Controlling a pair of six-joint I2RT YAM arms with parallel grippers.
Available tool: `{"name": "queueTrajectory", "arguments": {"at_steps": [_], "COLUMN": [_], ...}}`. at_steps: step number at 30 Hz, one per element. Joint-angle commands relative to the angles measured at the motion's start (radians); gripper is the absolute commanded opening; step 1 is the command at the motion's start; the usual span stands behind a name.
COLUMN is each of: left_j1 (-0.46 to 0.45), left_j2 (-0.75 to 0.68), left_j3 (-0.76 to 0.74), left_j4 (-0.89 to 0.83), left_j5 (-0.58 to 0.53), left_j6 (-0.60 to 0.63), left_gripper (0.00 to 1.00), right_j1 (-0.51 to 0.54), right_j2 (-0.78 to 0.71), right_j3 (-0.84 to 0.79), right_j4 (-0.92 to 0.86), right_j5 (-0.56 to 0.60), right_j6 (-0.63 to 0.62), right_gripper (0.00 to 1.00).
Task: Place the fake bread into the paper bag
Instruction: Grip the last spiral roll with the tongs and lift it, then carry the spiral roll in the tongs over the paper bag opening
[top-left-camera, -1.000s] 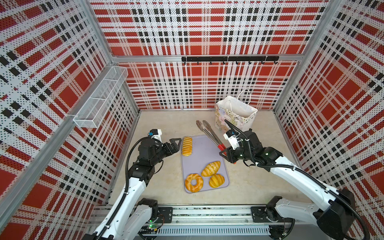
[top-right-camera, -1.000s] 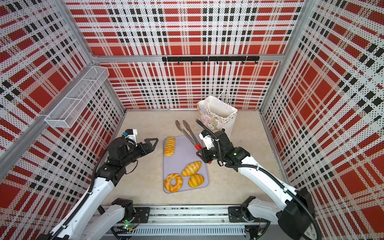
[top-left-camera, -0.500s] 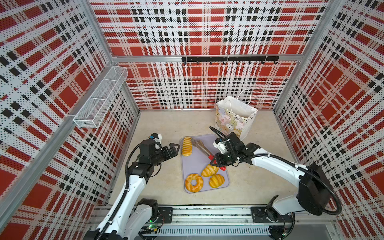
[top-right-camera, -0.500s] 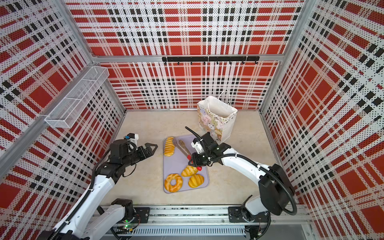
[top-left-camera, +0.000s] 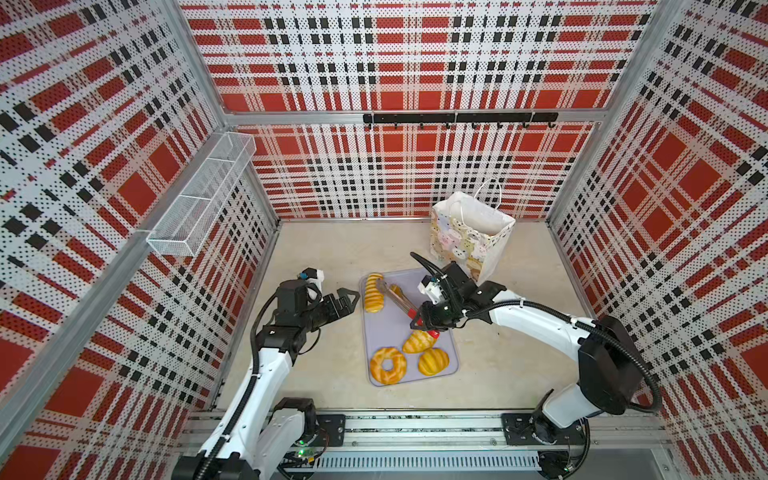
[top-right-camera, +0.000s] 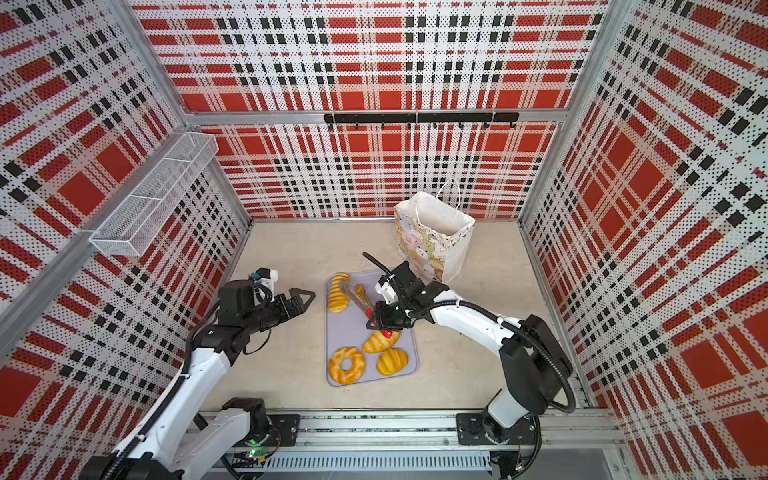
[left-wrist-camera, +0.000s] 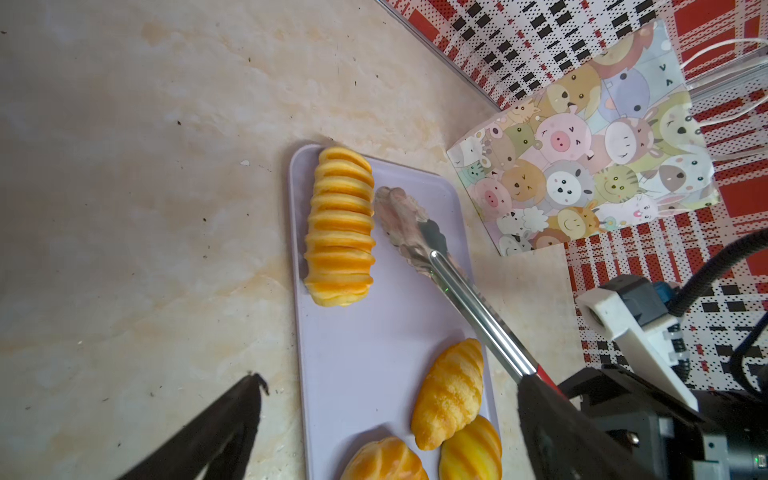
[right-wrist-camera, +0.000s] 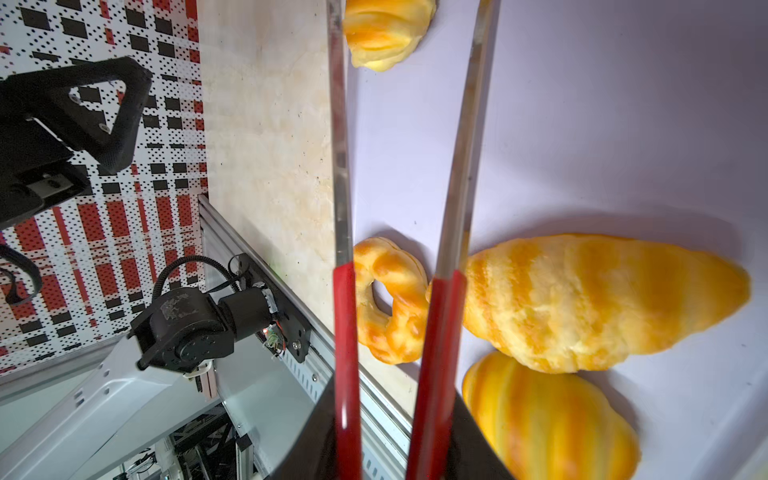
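Four pieces of fake bread lie on a lavender tray (top-left-camera: 386, 328): a ridged long roll (top-left-camera: 373, 293) (left-wrist-camera: 340, 226), a croissant-shaped roll (top-left-camera: 417, 341) (right-wrist-camera: 582, 299), a ring doughnut (top-left-camera: 388, 365) and a scored bun (top-left-camera: 433, 361). My right gripper (top-left-camera: 419, 322) (right-wrist-camera: 390, 436) is shut on the red handles of metal tongs (left-wrist-camera: 457, 291). The tongs' tips rest close beside the long roll. The paper bag (top-left-camera: 469, 245) (top-right-camera: 432, 241) stands upright and open behind the tray. My left gripper (top-left-camera: 349, 299) (left-wrist-camera: 390, 380) hangs open and empty just left of the tray.
A white wire basket (top-left-camera: 199, 199) hangs on the left wall and a black hook rail (top-left-camera: 457, 118) on the back wall. Plaid perforated walls close in three sides. The arms' metal base rail (top-left-camera: 415, 428) runs along the front edge.
My right gripper has carried the tongs from near the bag down and leftward over the tray, so their tips now lie beside the long roll. The left arm shifted only slightly.
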Motion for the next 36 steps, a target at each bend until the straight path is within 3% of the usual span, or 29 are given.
{"name": "queueTrajectory", "arguments": {"at_steps": [1, 10, 15, 21, 26, 31, 36], "left_j1": [0.017, 0.016, 0.019, 0.021, 0.019, 0.007, -0.06], "left_j2": [0.004, -0.002, 0.012, -0.012, -0.055, -0.099, -0.151], "left_j3": [-0.01, -0.016, -0.017, -0.013, -0.021, -0.047, -0.077], "left_j4": [0.023, 0.025, 0.027, 0.078, 0.176, 0.398, 0.611], "left_j5": [0.041, 0.03, 0.036, 0.053, 0.063, 0.135, 0.11], "left_j6": [0.028, 0.027, 0.023, -0.007, -0.073, -0.168, -0.218], "left_gripper": [0.98, 0.98, 0.98, 0.98, 0.98, 0.98, 0.98], "right_j1": [0.016, 0.033, 0.035, 0.035, 0.036, 0.036, 0.036], "right_j2": [0.037, 0.14, 0.11, -0.043, -0.218, -0.382, -0.532], "right_j3": [0.048, 0.127, 0.13, 0.051, -0.081, -0.185, -0.251], "right_j4": [0.031, 0.021, -0.007, 0.082, 0.223, 0.323, 0.388], "right_j5": [-0.019, -0.043, 0.018, 0.075, 0.19, 0.288, 0.366], "right_j6": [0.015, 0.013, -0.027, -0.098, -0.147, -0.241, -0.316], "right_gripper": [0.32, 0.28, 0.23, 0.23, 0.21, 0.22, 0.22]}}
